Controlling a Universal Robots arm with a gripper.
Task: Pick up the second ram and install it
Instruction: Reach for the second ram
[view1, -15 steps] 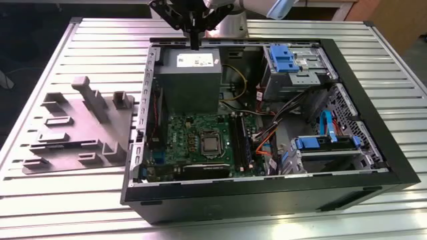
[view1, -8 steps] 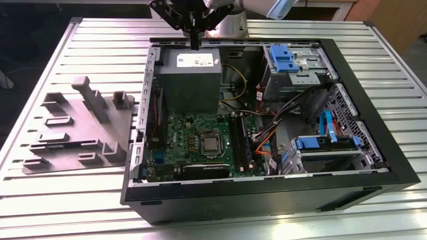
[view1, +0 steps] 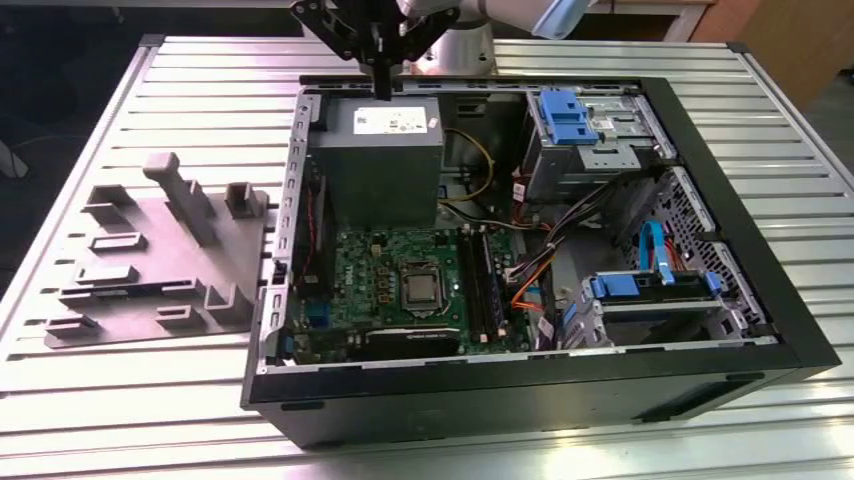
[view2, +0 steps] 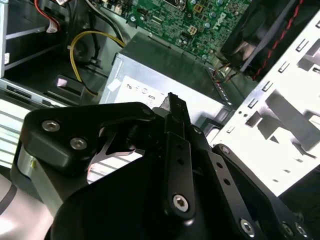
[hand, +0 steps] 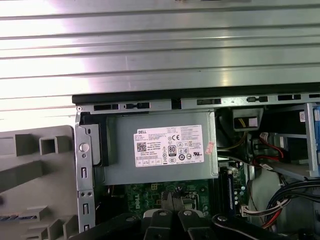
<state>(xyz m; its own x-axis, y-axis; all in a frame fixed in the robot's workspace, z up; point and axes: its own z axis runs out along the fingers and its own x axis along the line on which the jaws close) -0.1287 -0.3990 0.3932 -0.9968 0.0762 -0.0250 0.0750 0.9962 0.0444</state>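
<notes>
Above the power supply (view1: 378, 160), at the rear wall of the open computer case (view1: 747, 290), your gripper (view1: 384, 88) is hanging with its fingers pressed together and nothing pinched between them; both wrist views are showing the same. You are therefore working on the pick-up step, as I am judging it, and at its very start, since nothing is being carried. What I am taking for the second ram (view1: 118, 293) is lying as a thin dark strip in a slot of the grey fixture (view1: 167, 265) on the table (view1: 134, 400), though I cannot be certain of it. It is sitting well apart from the gripper, lower than the fingertips, outside the case and beyond the side wall nearest the fixture. Reaching it is calling for travel across that wall, a spread of the fingers and a descent squarely over the stick's long edges. The motherboard (view1: 400, 255) is lying below and ahead of the gripper, past the power supply.
</notes>
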